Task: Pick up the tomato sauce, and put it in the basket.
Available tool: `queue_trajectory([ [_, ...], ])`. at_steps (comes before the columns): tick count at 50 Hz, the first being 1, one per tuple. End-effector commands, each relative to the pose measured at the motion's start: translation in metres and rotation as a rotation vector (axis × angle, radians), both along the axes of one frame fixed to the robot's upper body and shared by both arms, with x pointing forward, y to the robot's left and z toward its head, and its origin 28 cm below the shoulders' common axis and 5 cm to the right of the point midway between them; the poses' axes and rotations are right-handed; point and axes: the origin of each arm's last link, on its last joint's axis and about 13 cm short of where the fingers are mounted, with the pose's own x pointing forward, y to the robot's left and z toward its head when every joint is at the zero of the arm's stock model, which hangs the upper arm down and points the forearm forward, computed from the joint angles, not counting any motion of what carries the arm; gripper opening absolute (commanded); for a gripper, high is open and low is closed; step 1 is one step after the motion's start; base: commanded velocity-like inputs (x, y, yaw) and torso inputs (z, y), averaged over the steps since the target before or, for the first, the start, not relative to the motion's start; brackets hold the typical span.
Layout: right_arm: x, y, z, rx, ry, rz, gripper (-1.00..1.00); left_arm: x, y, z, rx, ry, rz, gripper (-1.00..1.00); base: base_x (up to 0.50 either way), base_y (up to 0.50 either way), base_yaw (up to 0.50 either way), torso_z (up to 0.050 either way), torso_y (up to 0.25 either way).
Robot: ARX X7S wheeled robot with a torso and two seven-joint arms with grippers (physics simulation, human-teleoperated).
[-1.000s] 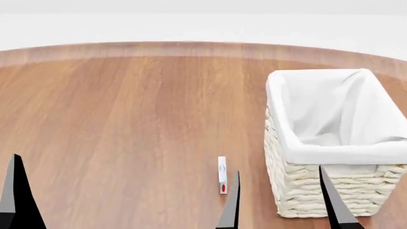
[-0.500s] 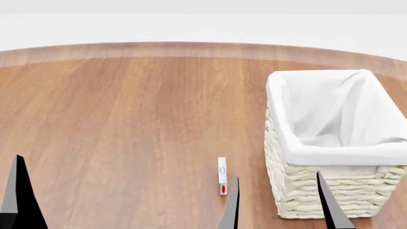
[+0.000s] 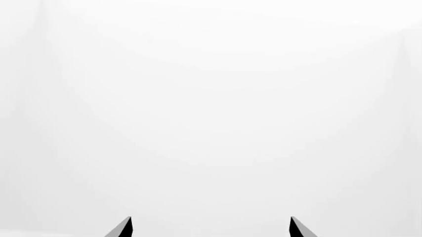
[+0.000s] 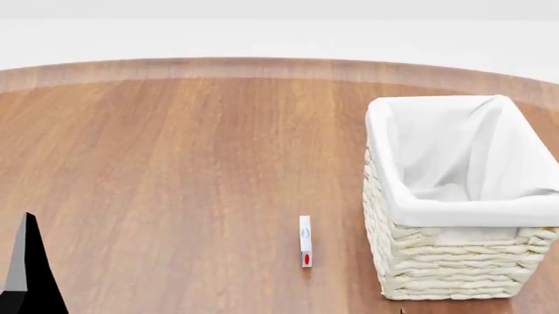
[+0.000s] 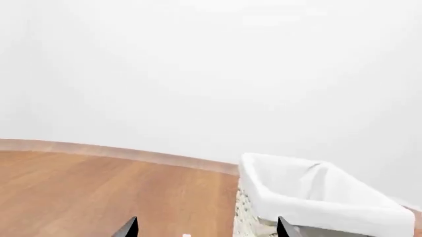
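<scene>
The tomato sauce is the small white object just left of the basket. The cream wicker basket [image 4: 454, 261] with its white cloth lining stands on the wooden table at the right; it also shows in the right wrist view [image 5: 316, 202]. My left gripper [image 3: 209, 228] is open and empty, facing a blank white background; one of its fingers [image 4: 31, 268] shows at the head view's bottom left. My right gripper [image 5: 207, 228] is open and empty, low over the table and pointing toward the basket's near left side. It is out of the head view.
The tomato sauce, a small thin white object with a red spot [image 4: 305, 241], lies on the wooden table [image 4: 175, 163] just left of the basket. The table's curved far edge [image 4: 262, 65] runs across the back, with white background beyond.
My right gripper's fingers have dropped out of the bottom of the head view. The left finger has sunk slightly. The basket and the small white object have not moved.
</scene>
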Motion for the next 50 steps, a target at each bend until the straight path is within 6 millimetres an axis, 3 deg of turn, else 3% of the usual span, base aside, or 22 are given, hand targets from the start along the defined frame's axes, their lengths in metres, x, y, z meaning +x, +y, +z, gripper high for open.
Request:
queue_trajectory([
  [1,-0.018,0.001,-0.021,-0.009,0.11,0.011,1.0,0.001,0.0,-0.002,-0.005,0.005,-0.003,1.0,0.0,0.0,0.0,0.0,0.0],
  [19,-0.047,-0.006,-0.045,0.008,0.274,-0.018,1.0,0.002,-0.002,-0.004,-0.006,0.013,-0.015,1.0,0.0,0.0,0.0,0.0,0.0],
  [50,-0.067,-0.011,-0.072,0.031,0.462,-0.066,1.0,0.006,0.001,-0.008,-0.022,0.038,-0.02,1.0,0.0,0.0,0.0,0.0,0.0],
])
